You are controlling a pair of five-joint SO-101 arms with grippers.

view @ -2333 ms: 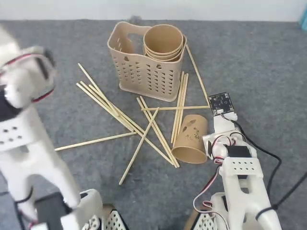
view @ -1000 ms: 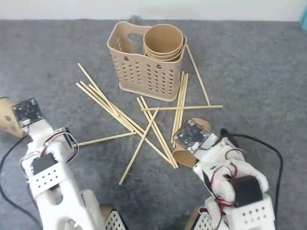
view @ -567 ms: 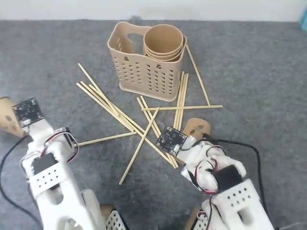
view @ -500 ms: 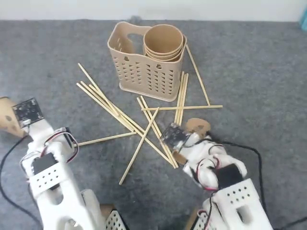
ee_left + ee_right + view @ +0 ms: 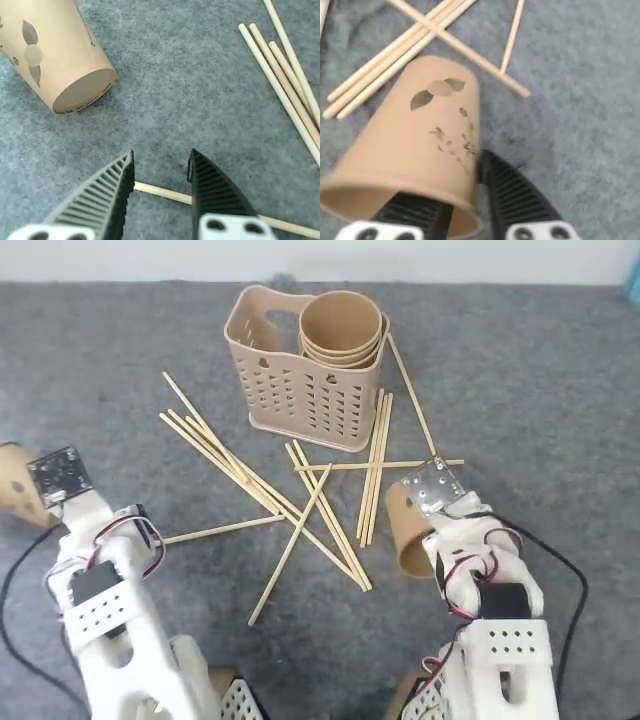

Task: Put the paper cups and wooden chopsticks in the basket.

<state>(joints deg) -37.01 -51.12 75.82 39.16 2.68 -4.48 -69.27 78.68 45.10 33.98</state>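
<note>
At five o'clock the right jaws gripped a tipped paper cup (image 5: 405, 535); at eight the left jaws gaped over a chopstick (image 5: 152, 190).

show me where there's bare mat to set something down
Widest bare mat: right of the basket, past the last chopstick. Another patch left of the basket, beyond the left arm. Crowded: chopsticks crisscross in front of the basket, down to the tipped paper cup.

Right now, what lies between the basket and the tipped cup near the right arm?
In the high view, wooden chopsticks lie between basket and cup.
</note>
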